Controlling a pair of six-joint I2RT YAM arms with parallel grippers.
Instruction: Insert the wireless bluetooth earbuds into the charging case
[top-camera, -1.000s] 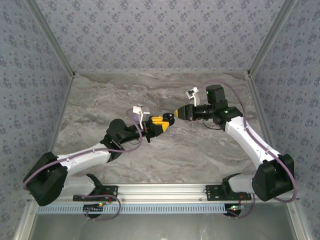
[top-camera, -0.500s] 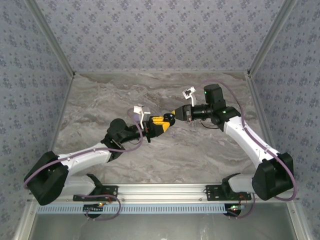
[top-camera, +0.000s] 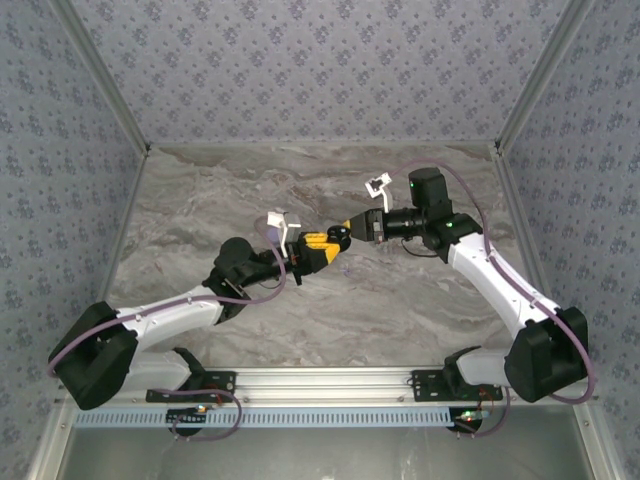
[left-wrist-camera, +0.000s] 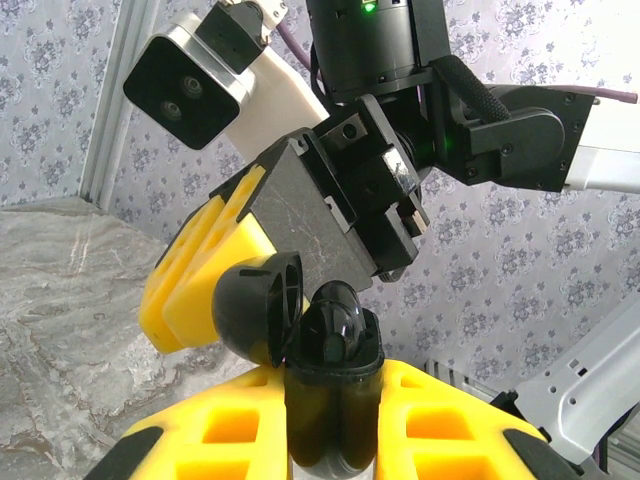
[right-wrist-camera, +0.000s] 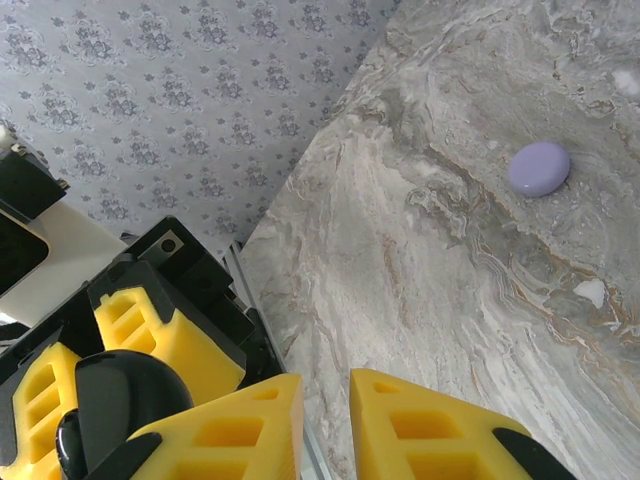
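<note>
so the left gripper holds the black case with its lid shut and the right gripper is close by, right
No, the lid is open, flipped to one side of the black case; the left wrist view shows it. The left gripper does hold the case, and the right gripper is close by.

My left fingers (left-wrist-camera: 440, 425) swallow the lower half of the black charging case (left-wrist-camera: 330, 385), and the bottom edge of my left wrist view cuts both off. Its open lid (left-wrist-camera: 255, 305) hides part of my right fingers. A white speck (right-wrist-camera: 592, 292) is too small to name.
</note>
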